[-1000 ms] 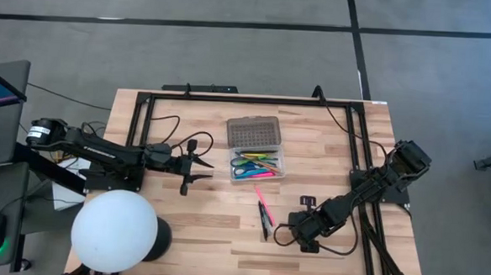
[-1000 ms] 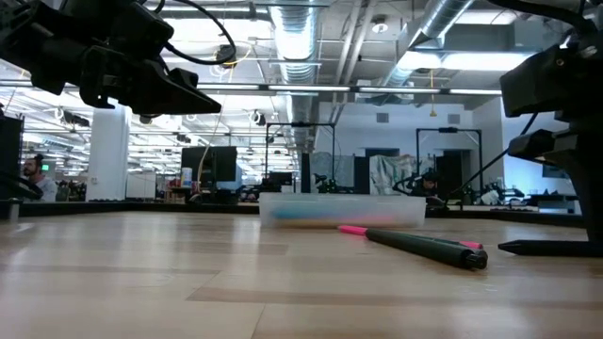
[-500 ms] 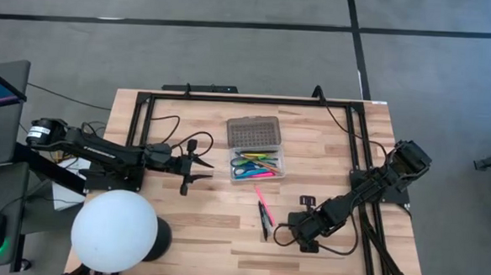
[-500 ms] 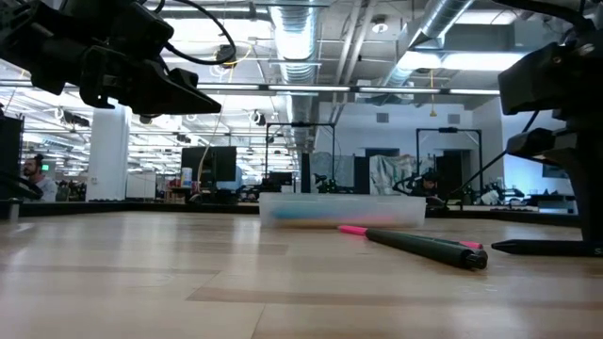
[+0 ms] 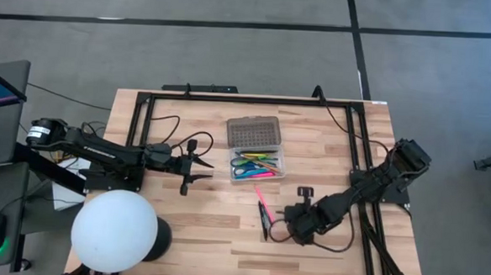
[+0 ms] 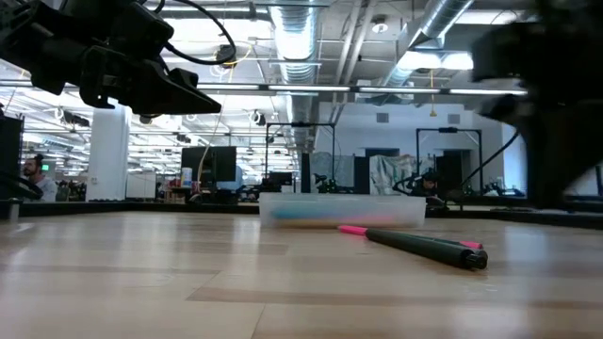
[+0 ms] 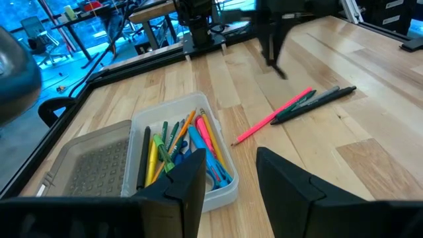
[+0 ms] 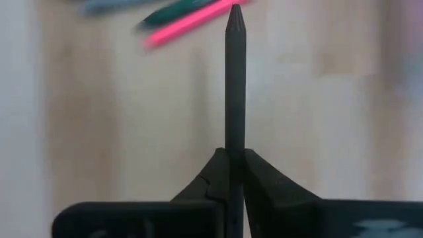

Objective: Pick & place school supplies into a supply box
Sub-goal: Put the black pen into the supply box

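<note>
A: How will this black pen [image 8: 235,79] handle?

B: I judge it is light, stiff and smooth, so it can slip or turn between the fingers. It is best to hold it near the middle, across its length, with a firm but small squeeze.

A: And the right gripper [image 8: 232,158], what does it do?

B: Its fingers are pressed together on the black pen, almost fully closed. The pen stands straight out between them. The grip seems to be near one end, so the pen may swing when it is carried.

A: Where is the supply box [image 5: 277,169]?

B: In the middle of the table [image 5: 215,229], at about 11 o'clock from the right gripper. Its lid [image 5: 252,134] lies open at 12 o'clock from the tray, and coloured pens are already inside. A pink pen [image 5: 258,194] and dark ones [image 5: 264,218] lie on the wood at 6 o'clock from the box, near the right gripper.

A: The left gripper [image 7: 241,178]?

B: It waits at 9 o'clock from the box, fingers apart, holding nothing.
</note>
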Available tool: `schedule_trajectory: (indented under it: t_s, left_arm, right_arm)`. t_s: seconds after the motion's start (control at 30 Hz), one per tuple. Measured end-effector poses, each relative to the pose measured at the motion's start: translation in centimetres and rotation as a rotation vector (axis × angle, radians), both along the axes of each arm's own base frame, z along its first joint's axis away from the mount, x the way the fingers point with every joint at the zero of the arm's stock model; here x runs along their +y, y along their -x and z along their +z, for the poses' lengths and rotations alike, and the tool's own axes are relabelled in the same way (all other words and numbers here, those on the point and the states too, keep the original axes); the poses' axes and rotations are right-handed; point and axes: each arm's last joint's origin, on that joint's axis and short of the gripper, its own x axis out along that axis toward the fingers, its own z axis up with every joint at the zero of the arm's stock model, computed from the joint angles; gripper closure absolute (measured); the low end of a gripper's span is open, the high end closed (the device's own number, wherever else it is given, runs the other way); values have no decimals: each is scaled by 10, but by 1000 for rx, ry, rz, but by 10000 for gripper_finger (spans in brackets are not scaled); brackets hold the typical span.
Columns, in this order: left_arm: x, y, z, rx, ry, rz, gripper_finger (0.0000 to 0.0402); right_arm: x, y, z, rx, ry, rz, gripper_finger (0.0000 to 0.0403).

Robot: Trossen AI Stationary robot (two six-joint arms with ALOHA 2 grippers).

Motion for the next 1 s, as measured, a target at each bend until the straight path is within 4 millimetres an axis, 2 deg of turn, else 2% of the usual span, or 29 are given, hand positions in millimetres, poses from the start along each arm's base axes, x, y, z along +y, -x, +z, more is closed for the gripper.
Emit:
schedule_trajectory:
  t_s: [0.2,0.4,0.57,0.7,0.83,1.0]
  left_arm:
    - [0,0,0,0,0,0,272]
    - [0,0,0,0,0,0,272]
    - [0,0,0,4,1,0,272]
    - [0,0,-1,15,1,1,272]
    - [0,1,-2,25,11,3,272]
    - [0,1,-4,41,16,6,272]
  right_arm:
    - [-23,-28,22,-131,175,-29,392]
    - [-66,-66,35,-266,192,-58,388]
    - [-98,-85,40,-339,179,-18,389]
    - [-118,-93,36,-339,161,-1,388]
    - [-135,-96,18,-250,177,-17,386]
    - [-145,-100,-1,-179,188,-31,386]
